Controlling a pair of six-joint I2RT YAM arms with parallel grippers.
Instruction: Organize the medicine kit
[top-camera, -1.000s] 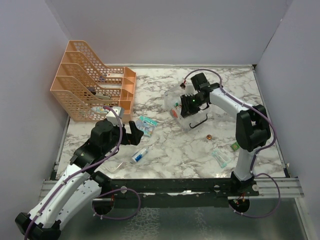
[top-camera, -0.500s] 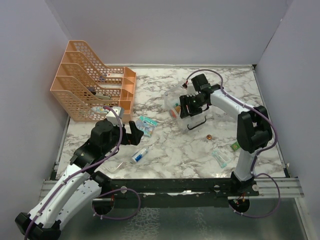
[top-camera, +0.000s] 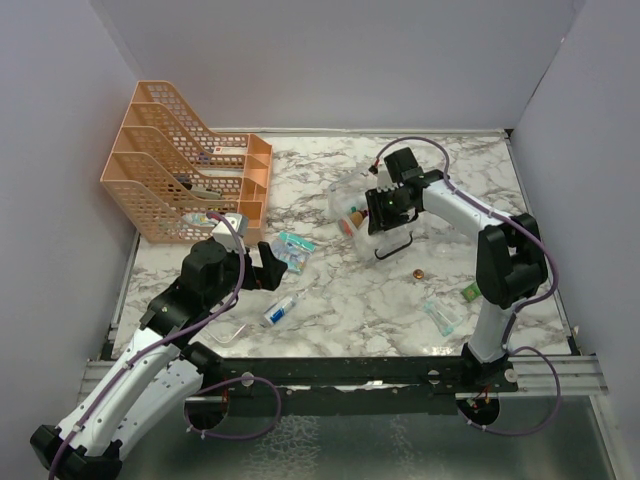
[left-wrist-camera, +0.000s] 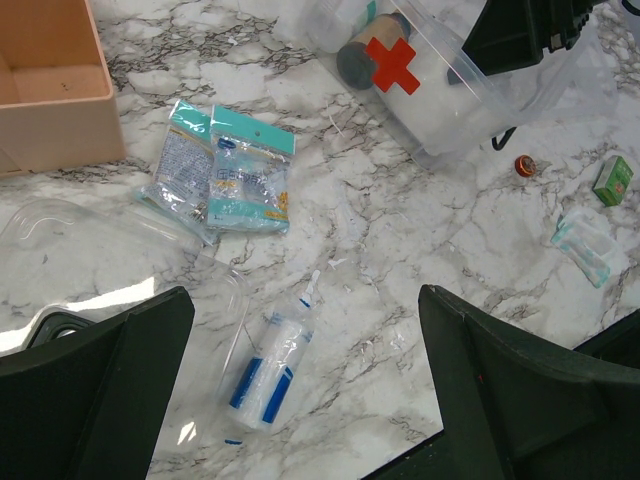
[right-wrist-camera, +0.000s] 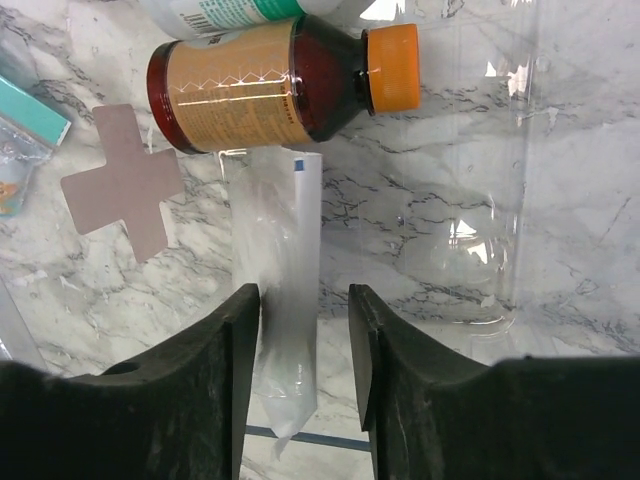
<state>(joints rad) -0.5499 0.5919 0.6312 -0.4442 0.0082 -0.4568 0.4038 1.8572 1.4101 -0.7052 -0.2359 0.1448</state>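
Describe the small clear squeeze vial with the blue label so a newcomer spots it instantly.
From the peach mesh file rack at the left rear of the white marble table, come toward the near edge past two teal-topped sachets. The small clear squeeze vial lies there on its side. Unlike the flat sachets, it is a slim tube with a blue label and pointed tip.

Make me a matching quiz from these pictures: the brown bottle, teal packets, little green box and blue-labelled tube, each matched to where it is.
1. brown bottle
2. teal packets
3. green box
4. blue-labelled tube

a. beside the orange organizer
b. inside the clear kit box
c. far right, near a flat clear packet
d. alone, just in front of the teal packets

Pairs: 1-b, 2-a, 3-c, 4-d
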